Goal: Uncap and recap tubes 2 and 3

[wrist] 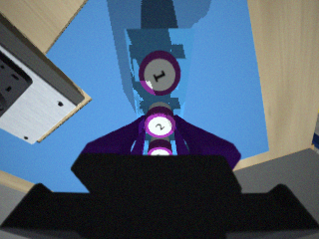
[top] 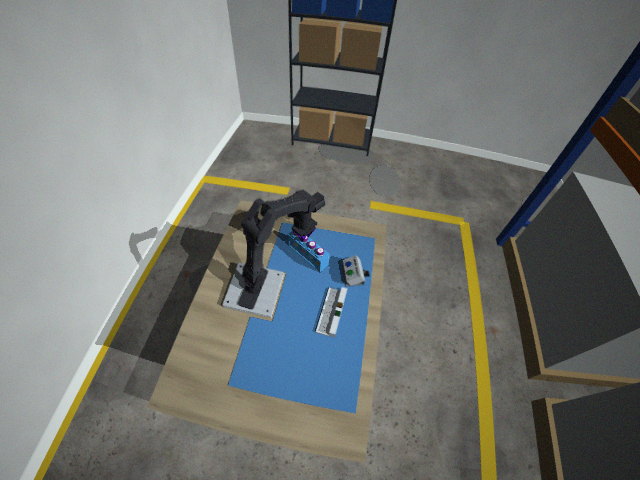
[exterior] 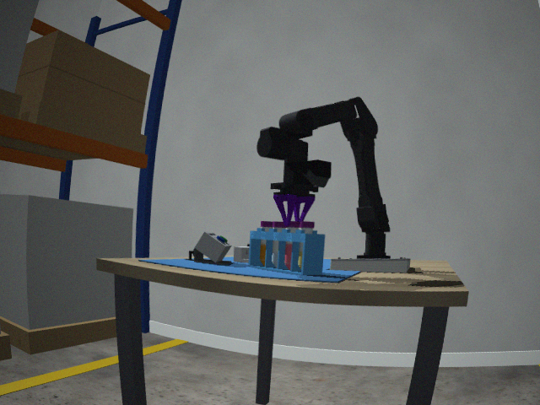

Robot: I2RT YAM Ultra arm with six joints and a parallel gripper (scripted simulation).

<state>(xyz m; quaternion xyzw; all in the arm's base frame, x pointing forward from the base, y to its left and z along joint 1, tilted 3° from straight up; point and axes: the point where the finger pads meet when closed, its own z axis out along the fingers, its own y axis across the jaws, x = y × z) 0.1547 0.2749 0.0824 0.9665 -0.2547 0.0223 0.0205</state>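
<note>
My gripper (wrist: 159,119) is clenched on the cap of tube 2 (wrist: 159,125), which sits on its tube in the decapping station (exterior: 315,255). The cap lies straight below my wrist, its axis upright, so any turn runs about that vertical line; cap 1 (wrist: 159,76) stands just beyond.

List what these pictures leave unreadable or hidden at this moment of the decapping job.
- Cap 3, wrist view: its lower half and number are cut off by the pincer's black body, which is shut on cap 2.
- Cap 4: hidden in the wrist view behind that body.
- Cap tray lamps and nest numbers, top view: too small to read.
- Thread state of cap 2, exterior view: the purple fingers cover it.
</note>
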